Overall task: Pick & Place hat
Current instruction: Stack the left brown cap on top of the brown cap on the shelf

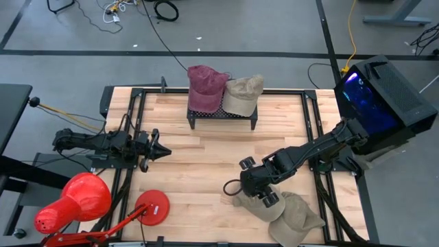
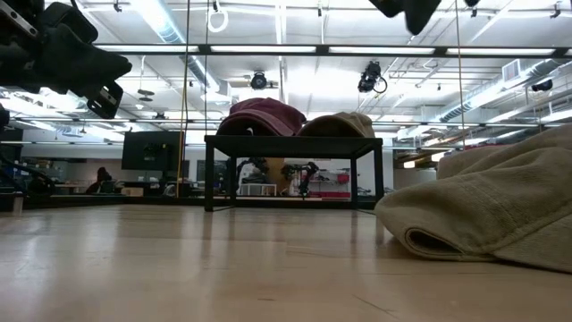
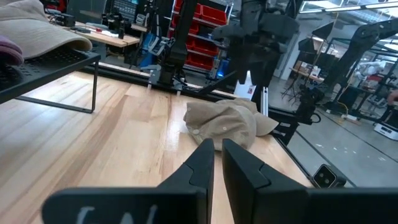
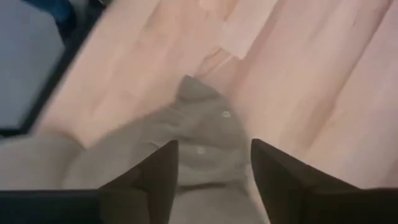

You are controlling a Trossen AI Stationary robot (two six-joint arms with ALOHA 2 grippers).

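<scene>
A tan hat (image 1: 285,213) lies crumpled on the table near its near right corner, and also shows in the low view (image 2: 500,210) and in the left wrist view (image 3: 224,124). My right gripper (image 1: 236,186) hovers open above the hat's left end. In its wrist view the tan hat (image 4: 199,143) shows between and below the spread fingers of my right gripper (image 4: 214,165), which does not touch it. My left gripper (image 1: 163,152) waits at the table's left side, shut (image 3: 217,155), pointing toward the hat. A maroon hat (image 1: 204,86) and a beige hat (image 1: 243,92) sit on a black rack (image 1: 223,118).
The black mesh rack (image 2: 290,141) stands at the far middle of the table on thin legs. A red lamp (image 1: 72,202) with a round red base (image 1: 152,206) occupies the near left corner. A black box with a blue-lit face (image 1: 381,96) stands off the right edge.
</scene>
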